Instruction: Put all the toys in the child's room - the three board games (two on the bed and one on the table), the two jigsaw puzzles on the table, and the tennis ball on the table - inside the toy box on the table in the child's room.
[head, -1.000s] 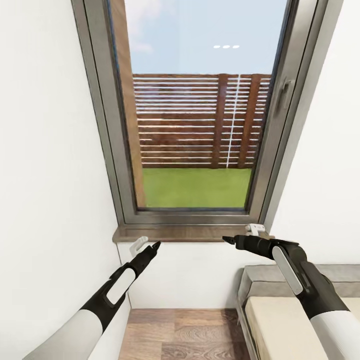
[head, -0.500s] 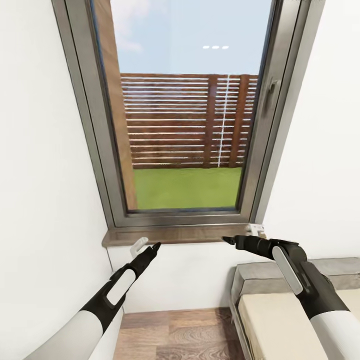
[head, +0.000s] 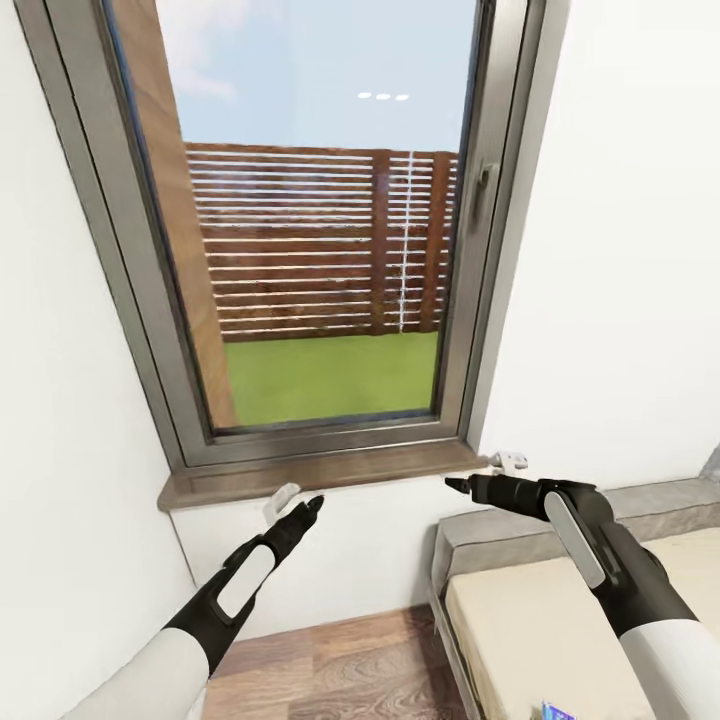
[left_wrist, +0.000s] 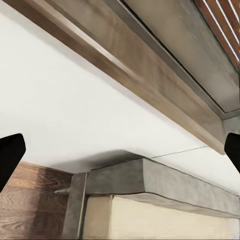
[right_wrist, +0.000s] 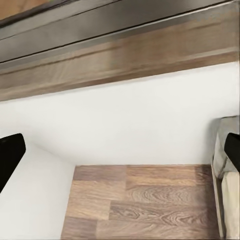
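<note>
The bed (head: 560, 610) sits at lower right below a tall window (head: 310, 250) — beige mattress, grey frame. Both grippers — left (head: 297, 505), right (head: 480, 478) — hang spread wide, holding nothing.

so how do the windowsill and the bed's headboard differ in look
The windowsill is a thin brown wood ledge fixed under the window frame; the headboard is a thicker grey block standing low at the bed. The windowsill sits higher on the wall. Both run along the white wall.
</note>
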